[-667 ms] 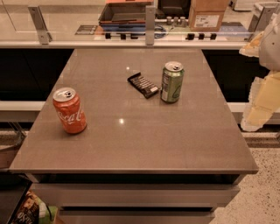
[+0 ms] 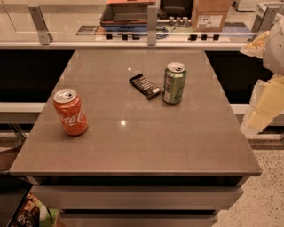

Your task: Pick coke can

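Note:
The coke can (image 2: 70,111) is red-orange with white cursive lettering and a silver top. It stands upright near the left edge of the grey table (image 2: 133,142). My gripper (image 2: 259,111) is a pale, yellowish shape at the right edge of the view. It hangs beside the table's right side, far to the right of the coke can, and holds nothing that I can see.
A green can (image 2: 174,83) stands upright at the table's middle right. A dark snack bar (image 2: 145,86) lies just left of it. Behind the table runs a counter with a glass rail, a tray (image 2: 126,13) and a cardboard box (image 2: 211,15).

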Motion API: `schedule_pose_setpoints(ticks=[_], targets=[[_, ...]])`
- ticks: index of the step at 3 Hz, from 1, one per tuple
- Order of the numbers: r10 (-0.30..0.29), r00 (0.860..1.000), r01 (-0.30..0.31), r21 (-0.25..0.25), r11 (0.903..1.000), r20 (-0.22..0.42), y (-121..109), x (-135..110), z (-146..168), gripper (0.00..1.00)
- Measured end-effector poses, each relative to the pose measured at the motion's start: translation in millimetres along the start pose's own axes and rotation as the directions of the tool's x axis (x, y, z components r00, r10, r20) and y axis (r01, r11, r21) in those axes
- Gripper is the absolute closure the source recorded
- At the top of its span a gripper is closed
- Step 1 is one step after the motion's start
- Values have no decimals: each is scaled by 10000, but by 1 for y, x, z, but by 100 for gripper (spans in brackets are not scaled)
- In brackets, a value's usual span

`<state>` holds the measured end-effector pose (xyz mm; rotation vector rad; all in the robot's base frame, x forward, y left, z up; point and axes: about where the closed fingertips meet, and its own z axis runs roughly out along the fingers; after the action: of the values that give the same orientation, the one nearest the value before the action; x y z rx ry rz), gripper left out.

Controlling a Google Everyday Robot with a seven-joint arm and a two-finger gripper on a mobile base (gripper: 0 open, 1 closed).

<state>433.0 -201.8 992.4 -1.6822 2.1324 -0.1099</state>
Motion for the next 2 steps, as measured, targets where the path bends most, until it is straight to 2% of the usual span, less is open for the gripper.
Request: schedule_pose_setpoints(ticks=[1,2], targets=[[-256,9909,231,206,9995,1324,10,-22,5,0],[-428,9548,397,165,9991,2940,16,-58,15,0]])
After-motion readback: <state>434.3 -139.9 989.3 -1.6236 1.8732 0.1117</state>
